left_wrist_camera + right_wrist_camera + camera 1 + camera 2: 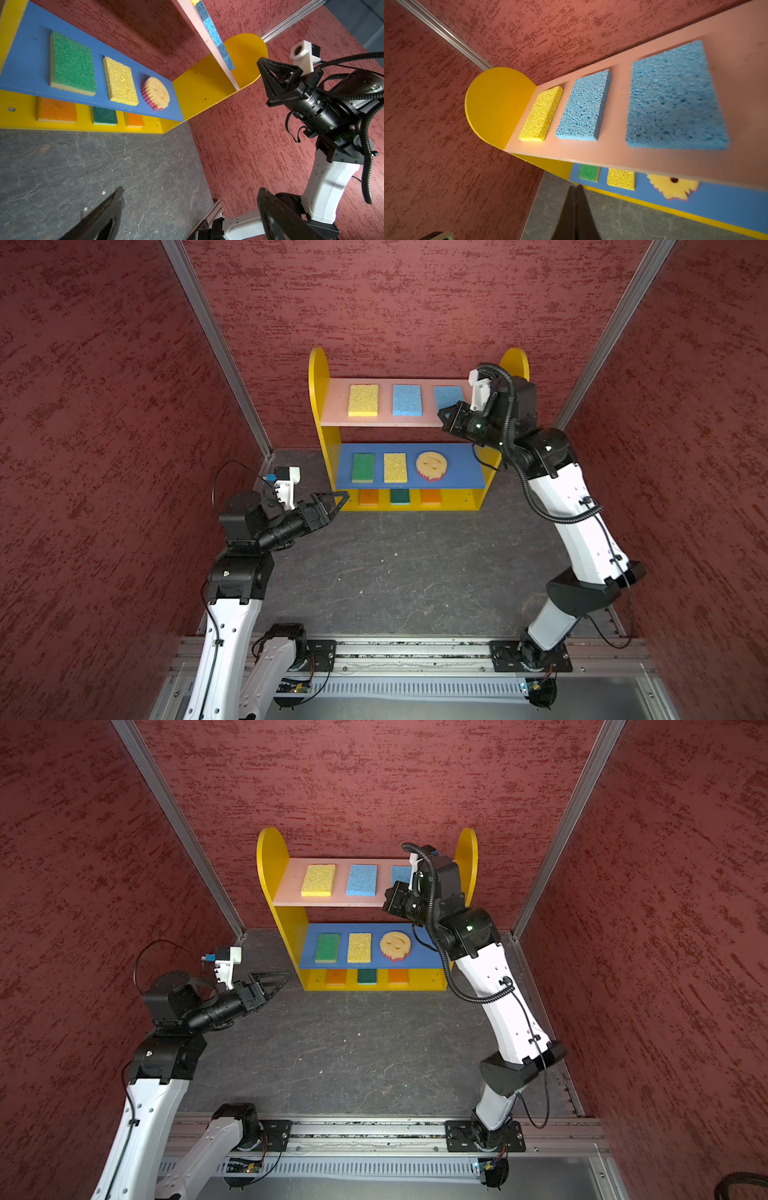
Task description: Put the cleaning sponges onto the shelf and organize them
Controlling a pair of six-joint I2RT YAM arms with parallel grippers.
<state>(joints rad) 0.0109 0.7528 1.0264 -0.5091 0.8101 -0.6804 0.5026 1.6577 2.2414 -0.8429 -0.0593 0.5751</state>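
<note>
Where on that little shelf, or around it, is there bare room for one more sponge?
Blue middle board: bare between the smiley-face sponge and the right side panel. Yellow bottom board: bare right of the right-hand orange sponge. The grey tabletop in front is open. Crowded: the pink top board, three sponges, the shut right gripper near its right end.

Open floor [395, 572] before shelf [319, 377], three sponges [407, 399] on each board, right gripper [444, 413] crowding pink board [384, 402] at right

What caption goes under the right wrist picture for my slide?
Shut right tool facing the pink board with one yellow sponge and two blue sponges.
</note>
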